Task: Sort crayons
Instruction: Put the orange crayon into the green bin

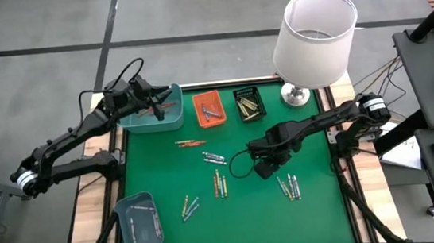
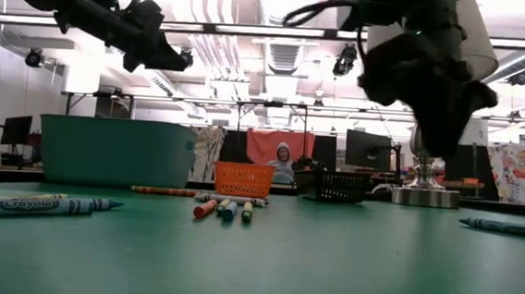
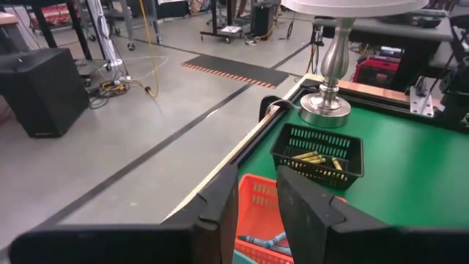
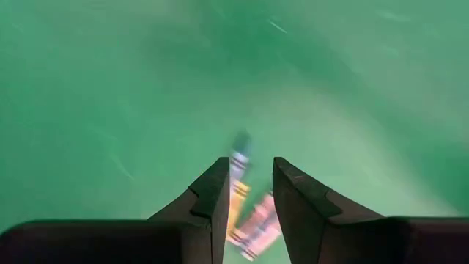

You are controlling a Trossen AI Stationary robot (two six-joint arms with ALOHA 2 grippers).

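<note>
Crayons lie in small groups on the green mat: an orange-red pair (image 1: 189, 143), silvery ones (image 1: 213, 158), a mixed bunch (image 1: 220, 185), a pair (image 1: 189, 208) and a group (image 1: 289, 186). My left gripper (image 1: 161, 101) hangs over the teal tray (image 1: 153, 121) at the far left; in the left wrist view (image 3: 258, 198) it is open with nothing between its fingers. My right gripper (image 1: 263, 167) points down over the mat's middle, well above it in the low view (image 2: 434, 140). It is open (image 4: 250, 176), and blurred crayons (image 4: 238, 191) show on the mat below it.
An orange tray (image 1: 208, 108) and a black tray (image 1: 249, 105), both holding crayons, stand at the far edge beside the teal one. A grey-blue tray (image 1: 139, 222) sits near left. A white-shaded lamp (image 1: 313, 36) stands at the far right corner.
</note>
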